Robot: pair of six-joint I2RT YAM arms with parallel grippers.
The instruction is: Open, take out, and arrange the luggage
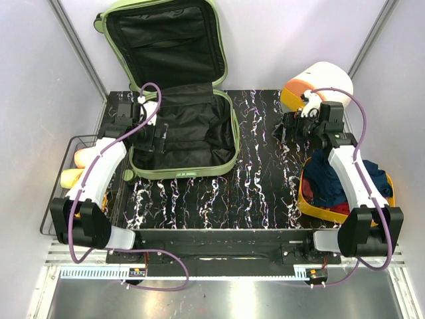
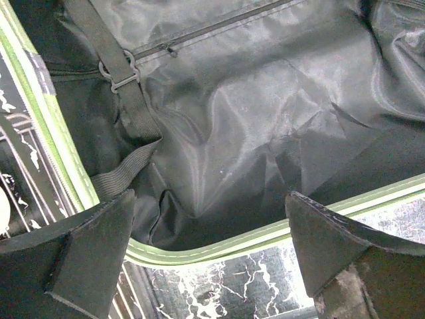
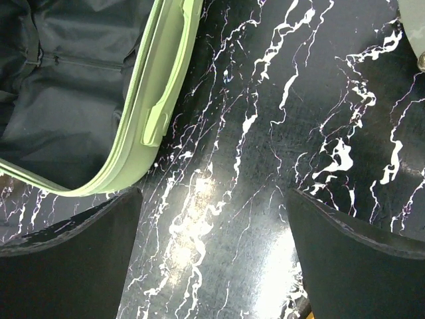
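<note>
The left gripper [image 2: 209,246] hangs released, jaws wide, over the black lining of the large pale-green hard-shell suitcase [image 1: 196,133], which lies open at the back left of the black marbled worktop [image 1: 265,173]. The right gripper [image 3: 212,252] is also released, above the worktop just beside the suitcase.

Yellow tray [image 1: 305,199] holds what look like clothes [image 1: 323,178].

Left arm [image 1: 99,169] and right arm [image 1: 352,173]: white moulded link shells, black joint housings, black bases. One purple cable [image 1: 150,84] loops along each arm. Left gripper [image 2: 209,199] and right gripper [image 3: 214,193]: fingers [image 2: 86,252] matte black, wedge-shaped, edges lightly scuffed.
</note>
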